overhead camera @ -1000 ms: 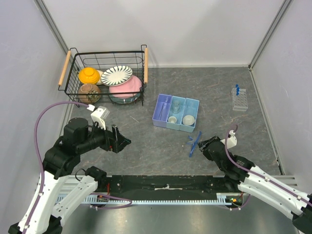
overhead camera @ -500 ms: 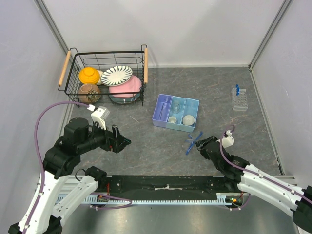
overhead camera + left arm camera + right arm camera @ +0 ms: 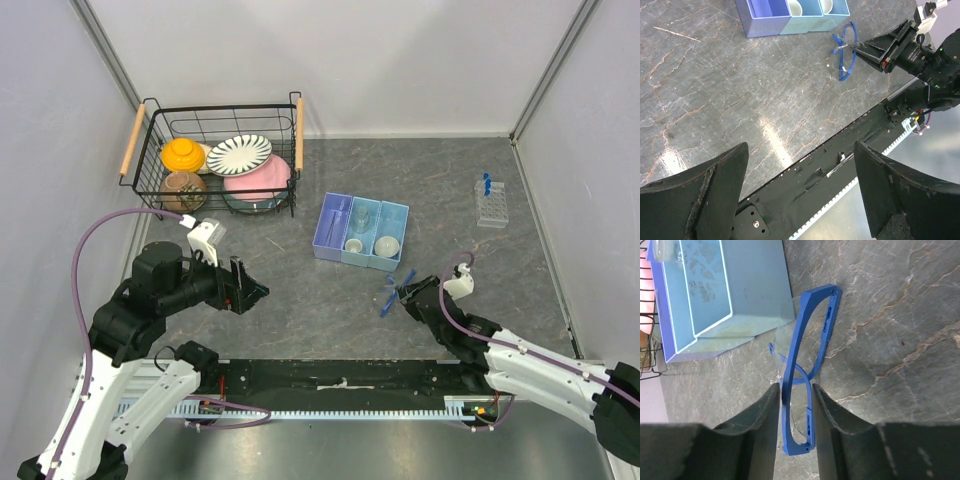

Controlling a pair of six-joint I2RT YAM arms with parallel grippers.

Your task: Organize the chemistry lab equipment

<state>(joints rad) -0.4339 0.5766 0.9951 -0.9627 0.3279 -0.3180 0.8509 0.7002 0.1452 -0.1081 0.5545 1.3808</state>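
Note:
A pair of blue-framed clear safety glasses (image 3: 389, 296) lies on the grey table just in front of the blue compartment tray (image 3: 328, 232). My right gripper (image 3: 404, 293) is low on the table with its jaws closed narrowly round the glasses' frame (image 3: 810, 330); both fingers touch it in the right wrist view (image 3: 796, 387). The tray holds a white dish (image 3: 387, 245) and a tiny white cup (image 3: 353, 245). A clear tube rack (image 3: 492, 208) with blue-capped tubes (image 3: 486, 183) stands far right. My left gripper (image 3: 250, 290) is open wide and empty above the table's left front (image 3: 800, 150).
A black wire basket (image 3: 150, 170) with wooden handles holds striped, pink and orange crockery at the back left. The black rail (image 3: 830, 165) at the table's near edge lies under my left gripper. Grey walls close in the left, right and back.
My right gripper has moved left and forward onto the glasses and its jaws now sit round the frame; the glasses shifted slightly left. The left arm has not moved.

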